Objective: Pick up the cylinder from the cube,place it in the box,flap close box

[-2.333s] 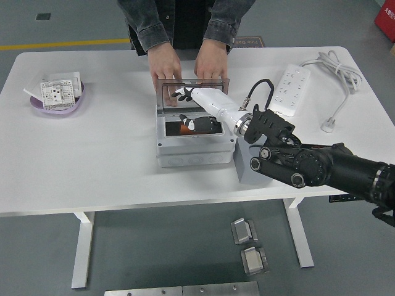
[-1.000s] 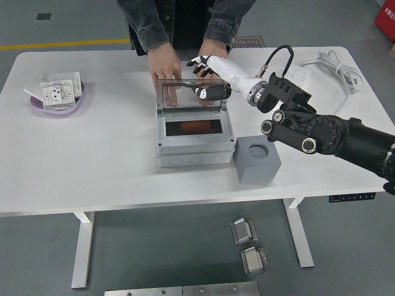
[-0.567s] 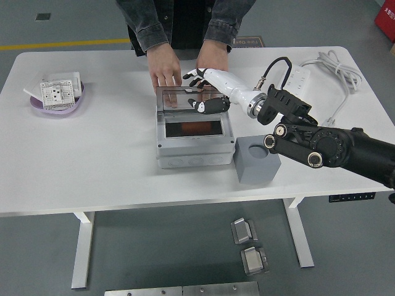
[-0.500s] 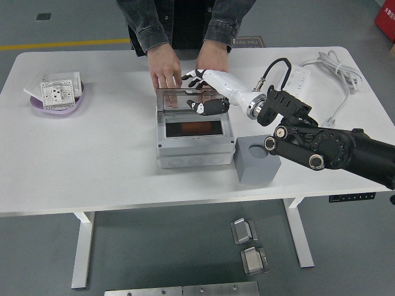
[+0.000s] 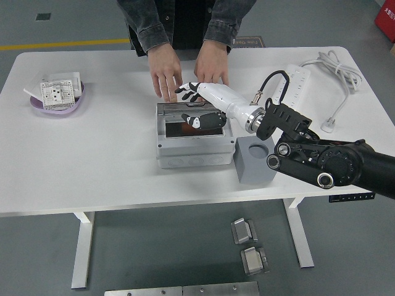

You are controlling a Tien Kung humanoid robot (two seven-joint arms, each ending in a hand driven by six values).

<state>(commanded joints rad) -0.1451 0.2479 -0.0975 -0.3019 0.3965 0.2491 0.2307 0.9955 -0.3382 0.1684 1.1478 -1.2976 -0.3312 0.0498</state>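
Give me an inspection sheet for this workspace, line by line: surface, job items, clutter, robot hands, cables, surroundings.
Surface: white table, no spills seen.
Job's things: grey box at centre, its clear flap still raised, partway closed; an orange-red item shows inside. Grey cube right of the box, top hole looks empty.
Clutter: purple dish holding a white socket plate, far left.
Robot hands: right robot hand is at the raised flap, fingers spread. Left nothing seen.
Cables: power strip with white cord, far right.
Surroundings: person's hands flat on the table behind the box; metal parts on the floor.
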